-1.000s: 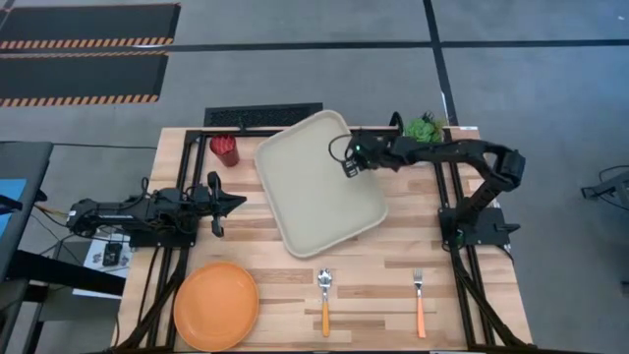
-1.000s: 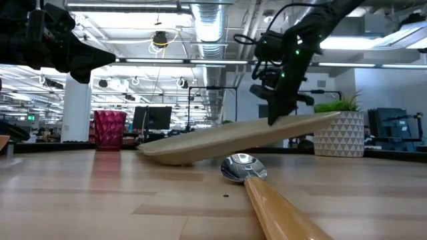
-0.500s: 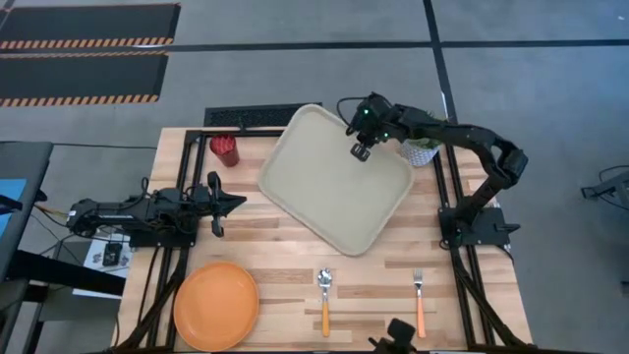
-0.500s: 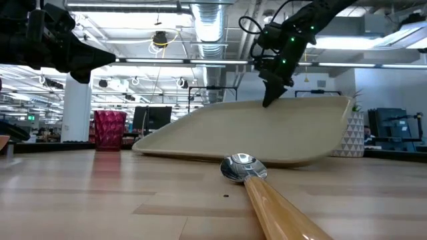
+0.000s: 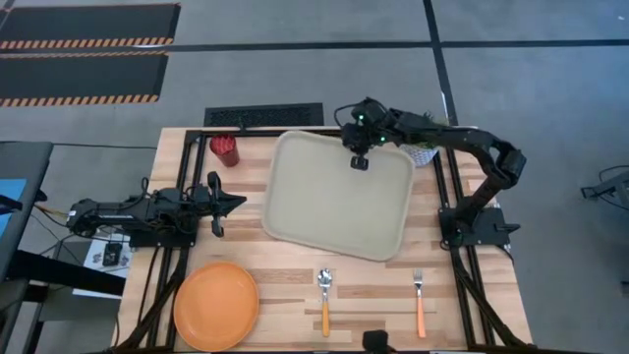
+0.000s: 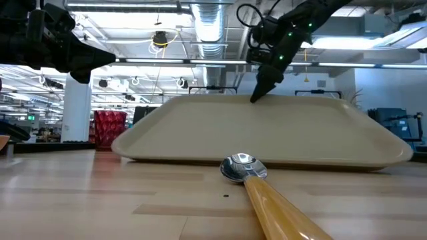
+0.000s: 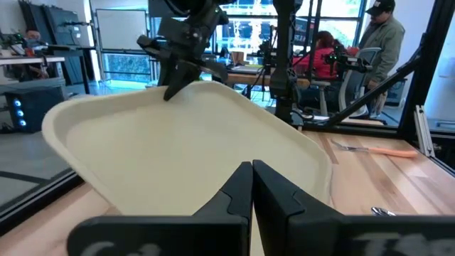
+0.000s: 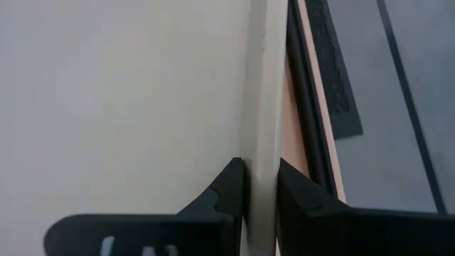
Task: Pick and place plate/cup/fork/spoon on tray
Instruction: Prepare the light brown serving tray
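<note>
The beige tray [image 5: 339,202] is at the table's middle, its far rim raised and its near edge [image 6: 267,159] on the table. My right gripper [image 5: 359,157] is shut on its far rim; it also shows in the low view [image 6: 257,97]. My left gripper [image 5: 236,202] is shut and empty at the table's left, fingers level toward the tray [image 7: 178,149]. The orange plate [image 5: 216,305] lies flat at the near left. The spoon [image 5: 325,295] and fork [image 5: 419,300] lie near the front edge. The dark red cup [image 5: 225,149] stands at the far left. My right gripper pinches the tray's far rim [image 8: 261,142] between its two fingers, one finger [image 8: 229,188] inside the tray and one [image 8: 297,192] outside. The fingers come from above, slanting down, across the rim. The tray hangs tilted, far side lifted, near edge on the table.
A white pot with a green plant [image 5: 425,149] stands just right of the tray's far corner, under my right arm. The spoon [image 6: 241,167] lies close before the tray's near edge. A person sits in the room beyond the table [image 7: 323,57].
My right gripper has kept its hold on the tray's rim, risen a little and moved toward the far edge. The tray has turned about on its near edge, from lying askew to nearly square with the table, and now tilts more steeply.
</note>
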